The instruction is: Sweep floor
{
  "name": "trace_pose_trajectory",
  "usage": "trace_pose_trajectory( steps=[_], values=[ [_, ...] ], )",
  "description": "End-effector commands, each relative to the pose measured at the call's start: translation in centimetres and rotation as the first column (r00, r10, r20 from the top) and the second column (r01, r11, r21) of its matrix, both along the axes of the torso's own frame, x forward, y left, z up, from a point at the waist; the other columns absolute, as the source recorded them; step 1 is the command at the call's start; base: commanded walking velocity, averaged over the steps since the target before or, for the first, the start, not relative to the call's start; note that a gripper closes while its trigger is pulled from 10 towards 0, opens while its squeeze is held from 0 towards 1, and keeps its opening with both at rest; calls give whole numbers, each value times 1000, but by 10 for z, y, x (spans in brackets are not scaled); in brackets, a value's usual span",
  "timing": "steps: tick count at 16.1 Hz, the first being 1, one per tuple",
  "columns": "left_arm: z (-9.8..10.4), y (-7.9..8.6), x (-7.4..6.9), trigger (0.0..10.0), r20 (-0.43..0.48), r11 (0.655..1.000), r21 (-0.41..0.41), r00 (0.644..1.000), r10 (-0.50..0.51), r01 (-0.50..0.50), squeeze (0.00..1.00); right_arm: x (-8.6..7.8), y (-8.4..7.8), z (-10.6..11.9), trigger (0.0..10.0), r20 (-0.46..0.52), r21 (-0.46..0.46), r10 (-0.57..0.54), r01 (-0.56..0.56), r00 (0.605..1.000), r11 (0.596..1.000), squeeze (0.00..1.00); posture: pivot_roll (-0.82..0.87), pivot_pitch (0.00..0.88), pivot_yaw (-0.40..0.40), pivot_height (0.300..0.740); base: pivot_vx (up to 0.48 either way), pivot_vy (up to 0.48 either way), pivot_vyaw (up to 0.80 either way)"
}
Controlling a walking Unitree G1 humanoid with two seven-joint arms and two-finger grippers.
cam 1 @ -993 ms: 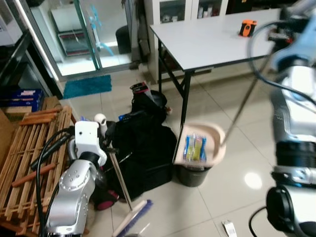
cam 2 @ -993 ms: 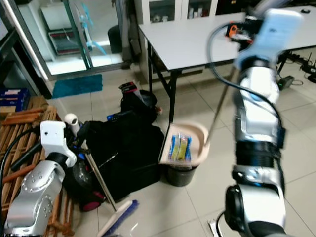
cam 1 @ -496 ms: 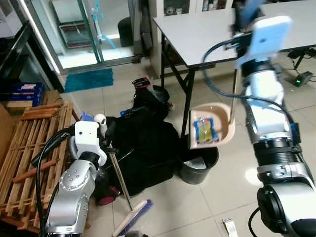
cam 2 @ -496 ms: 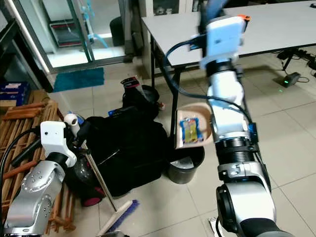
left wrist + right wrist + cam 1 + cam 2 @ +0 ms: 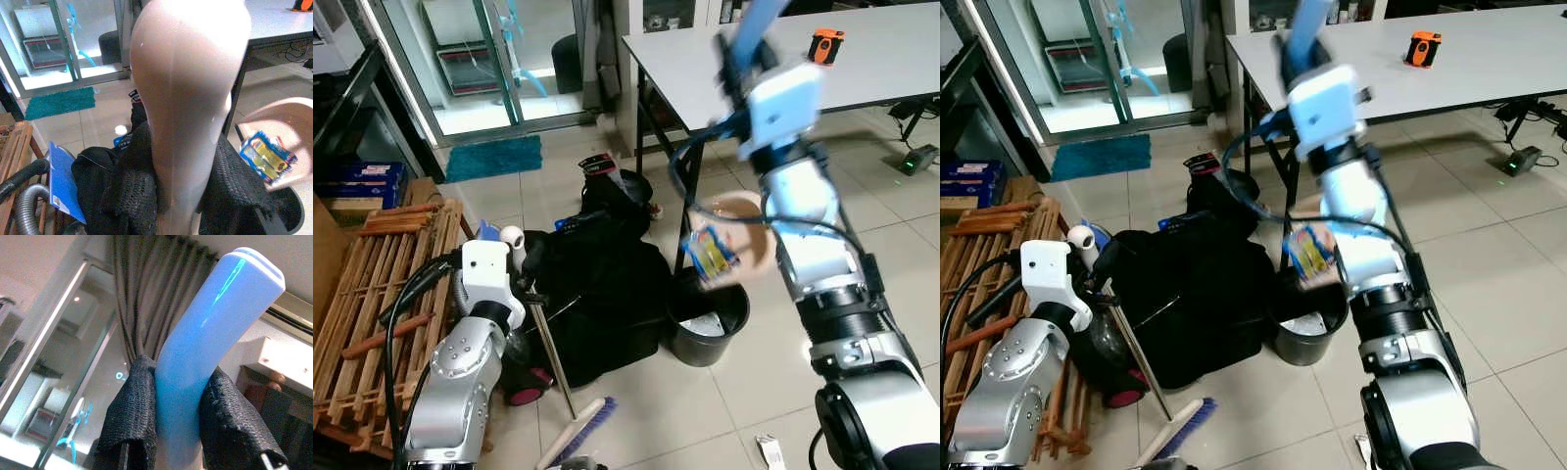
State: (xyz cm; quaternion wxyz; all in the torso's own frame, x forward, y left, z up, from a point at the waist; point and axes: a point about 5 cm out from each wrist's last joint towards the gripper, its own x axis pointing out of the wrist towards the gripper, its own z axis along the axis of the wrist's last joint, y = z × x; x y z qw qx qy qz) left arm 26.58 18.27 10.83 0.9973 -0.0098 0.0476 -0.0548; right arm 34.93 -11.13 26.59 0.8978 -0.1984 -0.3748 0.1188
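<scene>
Tilted further over the bin (image 5: 707,333), the dustpan (image 5: 736,240) hangs below the right gripper (image 5: 178,404) clamping its blue handle (image 5: 205,333).

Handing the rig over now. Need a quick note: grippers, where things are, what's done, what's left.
Right gripper: shut on the dustpan handle, raised high; dustpan tilted above the black bin, blue-yellow packet sliding at its lip.
Left gripper: shut on the broom handle; broom head on the floor beside the black bag.
Done: packet swept up and carried to the bin.
Left: finish the tip; a scrap lies on the tiles.
</scene>
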Motion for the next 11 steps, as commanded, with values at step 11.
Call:
trace_pose_trajectory(
  steps=[11],
  values=[
    [10, 0, 8, 10000, 42, 999, 33, 998, -44, 42, 0, -11, 12, -6, 10000, 66, -244, 28, -11, 997, 970, 0, 65, 0, 96, 740, 0, 0, 0]
  ],
)
